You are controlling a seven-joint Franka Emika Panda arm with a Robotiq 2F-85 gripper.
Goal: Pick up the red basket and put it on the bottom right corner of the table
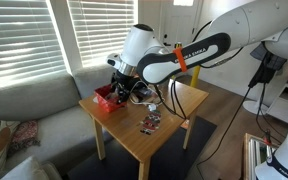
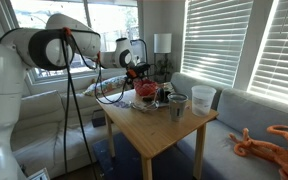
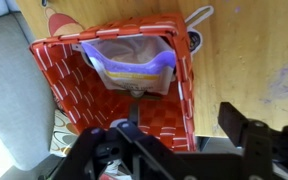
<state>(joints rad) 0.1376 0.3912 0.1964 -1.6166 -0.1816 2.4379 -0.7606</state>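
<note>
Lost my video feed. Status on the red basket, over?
Tool open, poised over red basket. Basket sits on table, purple-rimmed pouch inside. White cup stands nearby.

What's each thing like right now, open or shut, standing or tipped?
red basket: upright on the table, not held.
purple-rimmed thing: lying inside the basket.
gripper: open, right above the basket.
pale cup: standing upright.
window blinds: down.
</note>
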